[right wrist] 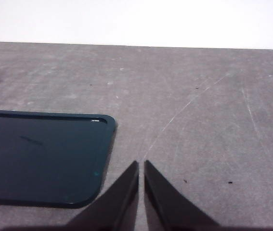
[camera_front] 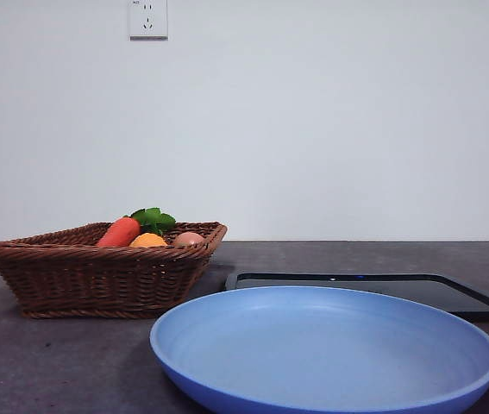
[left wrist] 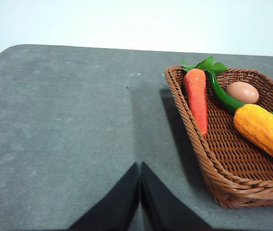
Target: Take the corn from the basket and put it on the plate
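The yellow-orange corn lies inside the brown wicker basket, beside a carrot; in the front view only the corn's top peeks over the basket rim. The light-blue plate sits near the front, right of the basket. My left gripper is shut over bare table, apart from the basket's side. My right gripper is shut over the table next to a black tray corner. Neither arm shows in the front view.
A red-orange carrot with green leaves, a green vegetable and a pale egg-like item share the basket. A flat black tray lies behind the plate, also seen as the tray in the right wrist view.
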You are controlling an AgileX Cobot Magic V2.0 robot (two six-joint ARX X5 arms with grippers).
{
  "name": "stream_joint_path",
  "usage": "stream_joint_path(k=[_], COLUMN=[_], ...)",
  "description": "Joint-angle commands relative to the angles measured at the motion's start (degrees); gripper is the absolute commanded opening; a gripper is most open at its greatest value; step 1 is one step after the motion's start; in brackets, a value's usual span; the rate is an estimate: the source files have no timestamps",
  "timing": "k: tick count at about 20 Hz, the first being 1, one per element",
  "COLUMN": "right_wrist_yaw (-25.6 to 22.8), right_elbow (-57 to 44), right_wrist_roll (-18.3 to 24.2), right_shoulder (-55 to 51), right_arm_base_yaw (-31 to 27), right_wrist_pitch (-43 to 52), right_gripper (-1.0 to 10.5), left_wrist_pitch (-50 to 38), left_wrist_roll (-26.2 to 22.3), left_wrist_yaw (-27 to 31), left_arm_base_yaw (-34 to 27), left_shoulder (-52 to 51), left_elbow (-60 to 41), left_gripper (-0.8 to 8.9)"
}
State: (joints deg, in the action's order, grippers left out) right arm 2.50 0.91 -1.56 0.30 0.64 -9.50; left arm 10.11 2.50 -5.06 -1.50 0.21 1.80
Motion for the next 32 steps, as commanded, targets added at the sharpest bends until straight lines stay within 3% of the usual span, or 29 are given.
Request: stream_joint_path(k=[1,3,5,12,16,25,32], right_wrist_yaw=[-0.11,0.79,1.92,2.82,3.89,3.5,6.29], right_elbow=[-0.37,-0.33,-0.15,0.04,2.19,12.94,23.12], right_wrist_roll=[-0.94,-3.02,-7.37,-14.99,-19.89,-19.87,-15.72], right_shoulder=[-0.09,-0.09,-0.09,-0.09,-0.09,1.53,8.85], right_arm_base_yaw=[-0.02,-0.02,-0.02,-0.02,-0.02,-0.02,-0.02], right_wrist_pitch=[0.9,0.9,0.87,1.27,-0.07,-7.61,-16.55], right_gripper=[0.0,0.0,0.0,0.0,0.0,0.0,0.0], left_wrist_pitch=[0.61,0.61,0.63,0.61,1.22,7.1,13.6], left_wrist_roll=[0.22,1.57,5.38,18.8,23.41,25.64,24.76], left_wrist_yaw=[-0.31,-0.31,-0.33,-0.37,-3.43,-7.85,-14.01], left_arm_base_yaw=[-0.15,-0.15,-0.15,-0.15,-0.15,-0.15,-0.15], left_shoulder=[-0.04,-0.04,-0.04,-0.04,0.0,2.51,9.05], left_elbow=[-1.33,-1.33,-1.33,-1.14,0.61,8.09,17.33], left_gripper=[0.05,0.05,0.05,0.05,0.05,0.05,0.05])
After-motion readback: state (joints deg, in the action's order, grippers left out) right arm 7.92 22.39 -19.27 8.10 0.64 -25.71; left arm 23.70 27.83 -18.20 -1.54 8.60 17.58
